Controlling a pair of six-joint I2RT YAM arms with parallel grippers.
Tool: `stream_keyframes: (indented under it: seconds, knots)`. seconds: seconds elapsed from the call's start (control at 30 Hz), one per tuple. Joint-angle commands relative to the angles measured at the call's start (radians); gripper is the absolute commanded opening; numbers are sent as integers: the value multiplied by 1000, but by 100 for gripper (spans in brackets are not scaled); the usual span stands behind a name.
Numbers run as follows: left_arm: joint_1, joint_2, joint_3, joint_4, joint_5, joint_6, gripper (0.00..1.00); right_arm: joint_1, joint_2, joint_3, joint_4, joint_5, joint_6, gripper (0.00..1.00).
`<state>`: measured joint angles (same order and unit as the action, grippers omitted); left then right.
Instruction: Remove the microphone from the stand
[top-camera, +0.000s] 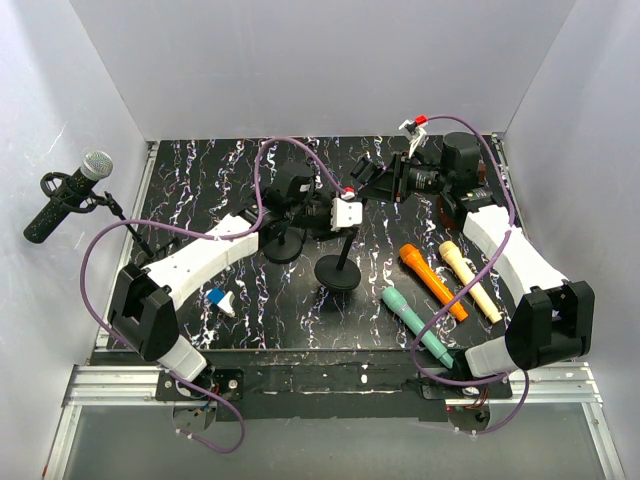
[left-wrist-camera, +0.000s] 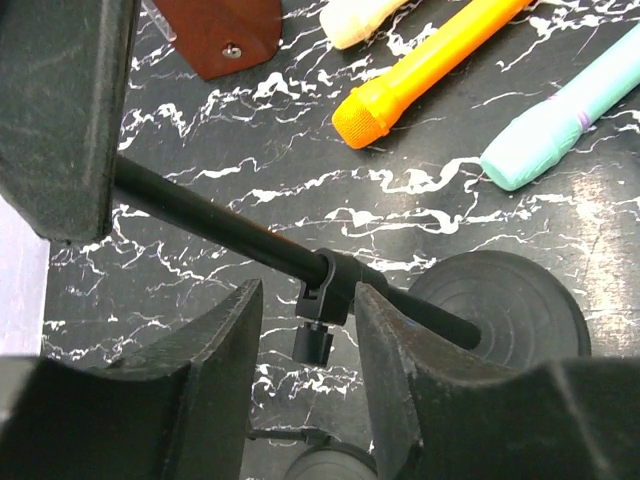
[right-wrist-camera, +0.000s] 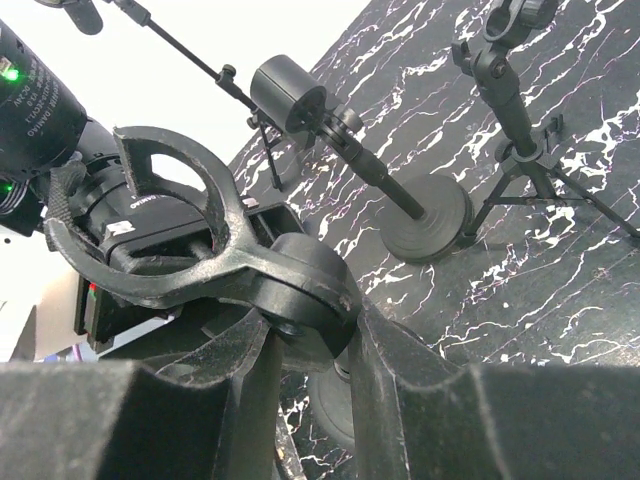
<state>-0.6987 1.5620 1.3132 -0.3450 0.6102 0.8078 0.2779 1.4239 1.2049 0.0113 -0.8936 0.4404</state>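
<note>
The black microphone (top-camera: 62, 200) with a silver head sits in the clip of a thin boom stand (top-camera: 125, 222) at the far left, away from both grippers; its tip shows in the right wrist view (right-wrist-camera: 75, 10). A round-base stand (top-camera: 338, 272) stands mid-table. My left gripper (top-camera: 345, 222) is open, its fingers either side of that stand's rod clamp (left-wrist-camera: 325, 290), the right finger touching it. My right gripper (top-camera: 385, 180) is shut on the stand's empty C-shaped clip (right-wrist-camera: 215, 235), above the base.
Orange (top-camera: 432, 280), cream (top-camera: 468, 278) and teal (top-camera: 415, 322) microphones lie loose on the right. A second round base (top-camera: 285, 245) sits under the left arm. A tripod stand (right-wrist-camera: 515, 120) with an empty clip stands nearby. A small blue-and-white piece (top-camera: 219, 299) lies front left.
</note>
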Motion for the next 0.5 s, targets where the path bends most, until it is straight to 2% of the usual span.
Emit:
stream_keyframes:
  seconds: [0.0,0.2,0.47]
  knots:
    - [2,-34,-20,-29,-79,68,43,1,-36,24,93,-54,50,1]
    - [4,-65,-37,-100,-86,151,42,1,-20,44,96,-54,52,1]
    - [2,-19,4,-58,-78,47,26,1,1,61,85,-68,46,1]
